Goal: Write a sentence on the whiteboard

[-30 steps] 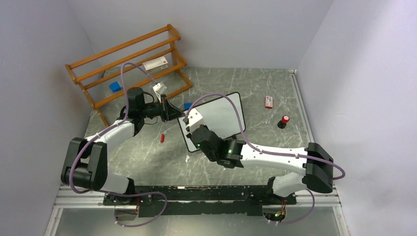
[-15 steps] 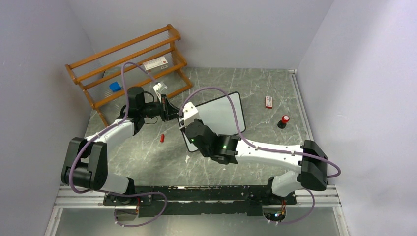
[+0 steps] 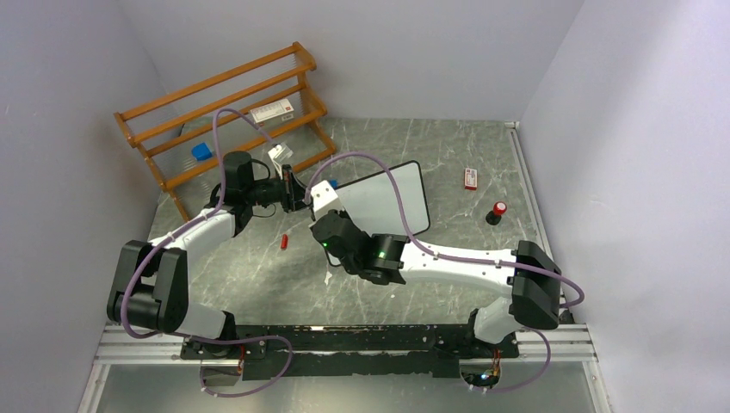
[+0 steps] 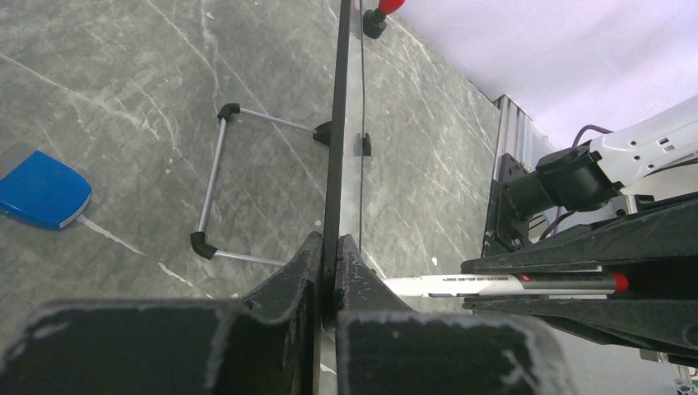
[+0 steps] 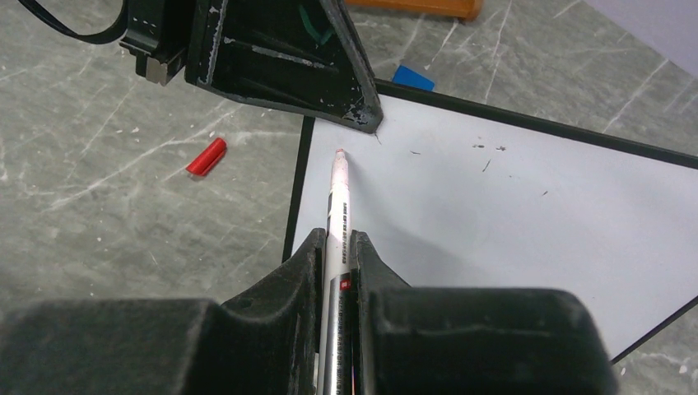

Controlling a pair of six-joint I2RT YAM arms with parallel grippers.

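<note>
Right hand point(image 5: 333, 240) clamped on a white-barrelled marker pen point(image 5: 337, 193) aims toward the worktop's far-left corner, tip beside left hand point(image 4: 329, 247) clamping the black-framed white rectangular whiteboard point(image 5: 494, 222).

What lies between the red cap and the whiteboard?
Nothing but bare table. The right wrist view shows it running from the red cap to the whiteboard frame.

Robotics laboratory test cell. Its plain pale partition walls point(image 3: 430, 52) enclose a grey marble-patterned tabletop point(image 3: 448, 146); an aluminium mounting rail point(image 3: 138, 346) edges it.
</note>
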